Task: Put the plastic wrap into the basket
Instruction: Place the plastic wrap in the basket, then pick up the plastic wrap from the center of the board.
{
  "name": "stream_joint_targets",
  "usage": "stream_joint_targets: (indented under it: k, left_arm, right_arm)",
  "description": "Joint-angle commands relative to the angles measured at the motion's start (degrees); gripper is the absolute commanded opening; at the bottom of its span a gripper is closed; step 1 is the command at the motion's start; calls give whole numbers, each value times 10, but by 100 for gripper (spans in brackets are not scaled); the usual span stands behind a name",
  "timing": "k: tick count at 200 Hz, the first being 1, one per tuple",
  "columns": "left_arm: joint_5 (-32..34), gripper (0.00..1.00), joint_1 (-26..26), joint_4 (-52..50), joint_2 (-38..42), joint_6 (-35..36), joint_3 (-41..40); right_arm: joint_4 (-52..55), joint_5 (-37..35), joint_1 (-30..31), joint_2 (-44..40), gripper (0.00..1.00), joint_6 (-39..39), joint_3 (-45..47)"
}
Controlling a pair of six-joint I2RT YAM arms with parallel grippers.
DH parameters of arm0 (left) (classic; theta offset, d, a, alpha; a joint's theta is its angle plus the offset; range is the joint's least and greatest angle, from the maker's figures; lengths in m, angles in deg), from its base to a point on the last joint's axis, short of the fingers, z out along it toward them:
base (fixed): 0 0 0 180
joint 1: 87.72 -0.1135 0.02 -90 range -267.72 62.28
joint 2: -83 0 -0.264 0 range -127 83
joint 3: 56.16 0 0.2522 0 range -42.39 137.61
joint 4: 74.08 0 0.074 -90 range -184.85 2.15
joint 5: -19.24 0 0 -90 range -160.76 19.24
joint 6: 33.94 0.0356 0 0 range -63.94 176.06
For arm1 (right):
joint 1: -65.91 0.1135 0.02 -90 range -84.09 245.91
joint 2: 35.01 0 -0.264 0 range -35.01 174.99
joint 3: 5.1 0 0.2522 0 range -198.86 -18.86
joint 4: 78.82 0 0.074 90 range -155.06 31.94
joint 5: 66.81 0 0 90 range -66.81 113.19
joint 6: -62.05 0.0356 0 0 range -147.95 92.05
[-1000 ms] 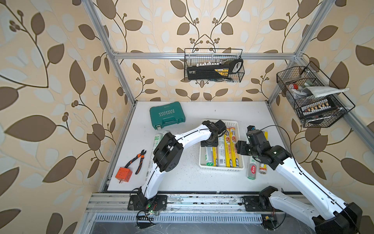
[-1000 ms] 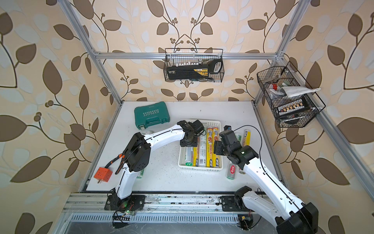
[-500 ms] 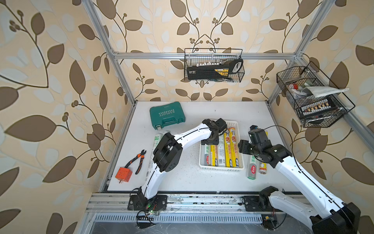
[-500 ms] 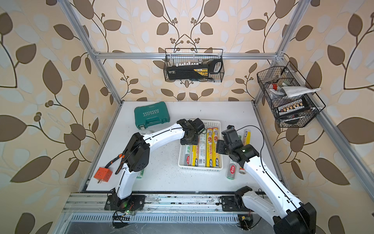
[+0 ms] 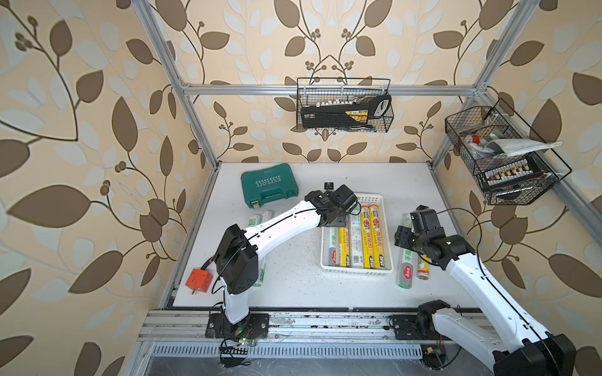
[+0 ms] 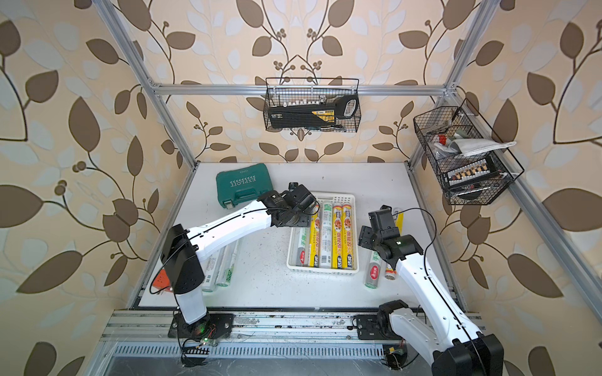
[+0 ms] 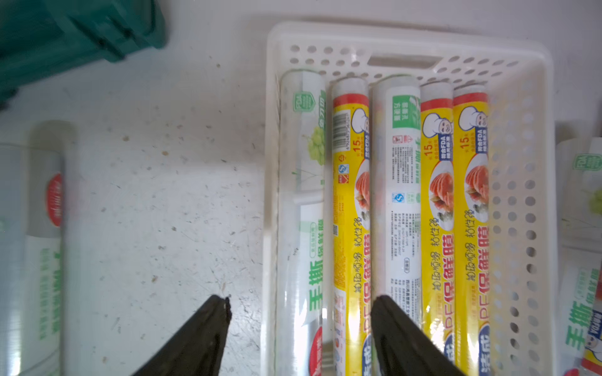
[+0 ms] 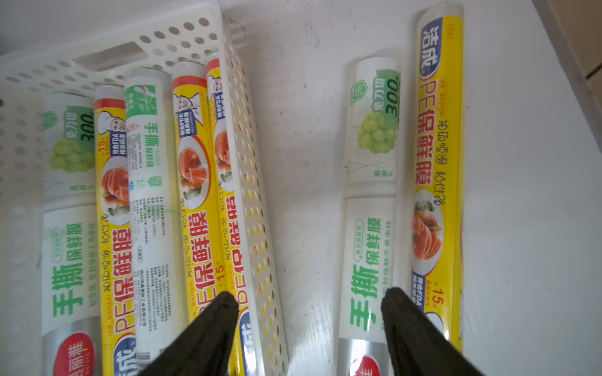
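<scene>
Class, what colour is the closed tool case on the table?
Teal green tool case, white lettering; clearest in a top view.

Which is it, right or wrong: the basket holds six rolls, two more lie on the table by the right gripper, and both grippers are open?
One thing is wrong: the basket holds five rolls, not six, as the left wrist view shows. Two more rolls do lie on the table by the right gripper, and both it and the left gripper are open.
</scene>
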Motion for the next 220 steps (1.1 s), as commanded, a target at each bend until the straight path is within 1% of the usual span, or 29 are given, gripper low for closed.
stream_joint_targets:
  k: [1,17,36,62,67,73,83,111,162,193,220]
  left_arm:
    - [97,85,4,-5,62,8,-34]
    - [136,93,4,0,96,11,-65]
    - [171,99,2,10,139,17,-103]
    - [197,99,-10,12,191,20,-148]
    - [200,99,-14,14,193,20,-156]
    - [204,99,-18,18,220,20,-168]
    - [208,99,-26,28,240,24,-192]
    - [206,99,-57,53,291,28,-256]
    - [227,99,-103,54,351,21,-326]
    - [233,99,-126,58,377,15,-359]
    - [236,99,-135,53,385,10,-367]
  right_arm:
    - [-14,-11,-19,-2,75,2,14]
    - [-20,-12,-33,2,75,5,23]
    - [-28,-12,-47,5,76,11,32]
    - [-37,-34,-49,6,77,17,37]
    - [-37,-36,-50,8,80,18,37]
    - [-37,-38,-51,12,84,20,37]
    - [-37,-37,-54,17,86,23,36]
    - [-48,-29,-63,30,87,38,45]
    - [-79,-15,-85,46,86,49,67]
    - [-87,6,-98,69,86,46,68]
    - [-96,25,-104,87,86,46,70]
